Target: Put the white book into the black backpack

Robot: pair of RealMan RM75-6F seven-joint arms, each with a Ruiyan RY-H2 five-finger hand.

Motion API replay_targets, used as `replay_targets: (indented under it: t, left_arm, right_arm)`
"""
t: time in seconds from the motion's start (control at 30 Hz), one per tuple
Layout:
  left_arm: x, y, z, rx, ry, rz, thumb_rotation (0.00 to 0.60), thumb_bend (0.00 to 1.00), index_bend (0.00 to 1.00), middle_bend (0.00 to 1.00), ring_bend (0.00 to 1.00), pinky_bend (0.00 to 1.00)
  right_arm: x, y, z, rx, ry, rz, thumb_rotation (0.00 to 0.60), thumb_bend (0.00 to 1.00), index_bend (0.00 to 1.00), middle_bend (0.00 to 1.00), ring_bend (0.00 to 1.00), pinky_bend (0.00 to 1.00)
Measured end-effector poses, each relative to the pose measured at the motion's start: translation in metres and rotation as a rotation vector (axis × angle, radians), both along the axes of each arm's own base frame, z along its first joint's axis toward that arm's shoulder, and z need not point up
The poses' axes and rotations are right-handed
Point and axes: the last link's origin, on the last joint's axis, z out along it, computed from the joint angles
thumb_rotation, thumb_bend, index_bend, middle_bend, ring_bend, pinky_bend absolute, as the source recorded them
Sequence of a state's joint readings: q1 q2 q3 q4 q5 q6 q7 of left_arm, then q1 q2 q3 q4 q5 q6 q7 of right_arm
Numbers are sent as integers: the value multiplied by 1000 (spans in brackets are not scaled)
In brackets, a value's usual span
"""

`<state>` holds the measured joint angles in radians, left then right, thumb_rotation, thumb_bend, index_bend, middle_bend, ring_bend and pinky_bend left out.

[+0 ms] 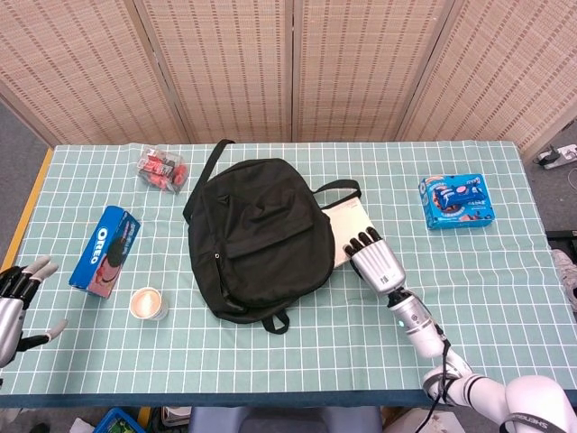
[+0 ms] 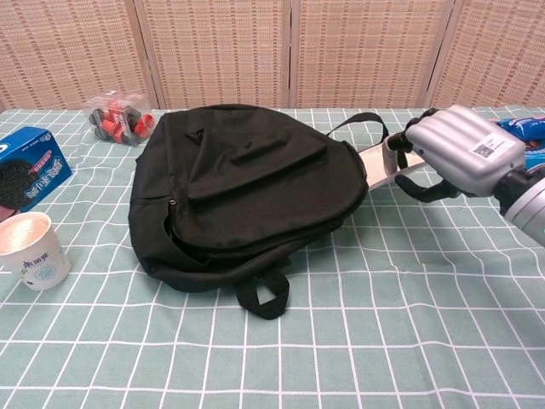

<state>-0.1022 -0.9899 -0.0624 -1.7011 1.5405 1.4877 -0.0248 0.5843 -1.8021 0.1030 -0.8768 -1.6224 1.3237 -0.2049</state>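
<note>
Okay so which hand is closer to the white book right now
Right. The right hand grips the white book at its outer edge, lifting it beside the black backpack. The left hand is open at the table's far left edge, well beyond the Oreo box.

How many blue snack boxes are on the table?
2. The Oreo box lies near the left edge, beside the cup; the other blue box lies at the right, past the backpack. Nothing suggests more are hidden.

silver right hand (image 2: 456, 155) w/ black fingers, QR sticker
</note>
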Motion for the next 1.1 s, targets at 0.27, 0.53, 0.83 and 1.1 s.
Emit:
replay_targets:
  t: [0.27, 0.53, 0.83, 1.1]
  left_arm:
    - [13, 24, -4, -44, 20, -52, 600, 188, 208, 135, 147, 101]
    - [35, 48, -12, -105, 26, -113, 600, 188, 219, 135, 147, 101]
    - [61, 80, -35, -231, 1, -168, 600, 188, 247, 135, 147, 101]
    - [93, 103, -74, -359, 24, -252, 600, 188, 261, 135, 148, 101]
  right_arm:
    - [4, 3, 35, -91, -67, 64, 600, 524, 836, 582, 418, 331]
    - [7, 11, 76, -190, -80, 163, 600, 524, 849, 593, 430, 331]
    - [4, 20, 108, -252, -68, 208, 600, 525, 852, 600, 437, 331]
    - [1, 26, 141, -321, -77, 214, 600, 524, 852, 602, 441, 331]
